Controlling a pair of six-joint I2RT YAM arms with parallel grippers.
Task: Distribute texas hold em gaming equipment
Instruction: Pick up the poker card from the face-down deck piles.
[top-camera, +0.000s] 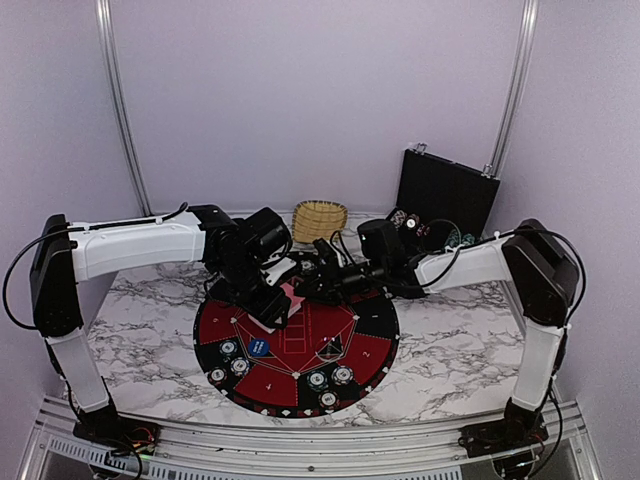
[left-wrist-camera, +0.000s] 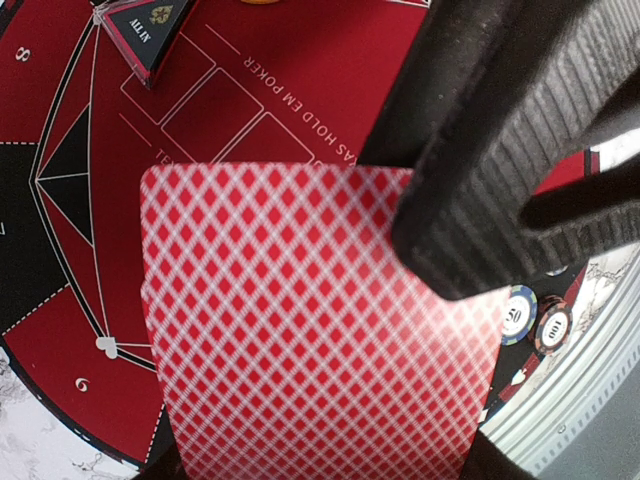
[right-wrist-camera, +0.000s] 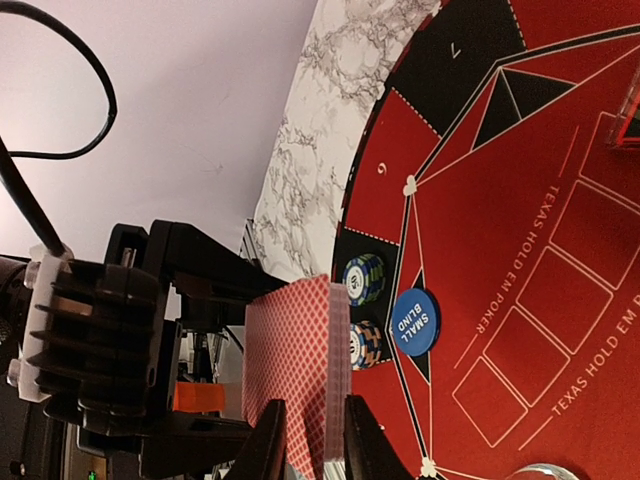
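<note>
Your left gripper (top-camera: 272, 300) is clamped shut on the cards (left-wrist-camera: 300, 330), with the red backs facing its camera and the stack sticking out past the fingertip over the mat (right-wrist-camera: 520, 200). Your right gripper (right-wrist-camera: 312, 425) has its jaws narrowly apart with the cards' free edge between them; can't tell if they pinch it. Two chips (right-wrist-camera: 363, 278) and the blue button (right-wrist-camera: 413, 322) lie on the mat just beyond the right fingertips.

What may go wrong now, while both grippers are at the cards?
1. The right gripper straddles the whole deck, so it may pull several cards, not one.
2. The left gripper pinches the deck above the mat; a tug might loosen cards onto the chips.
</note>
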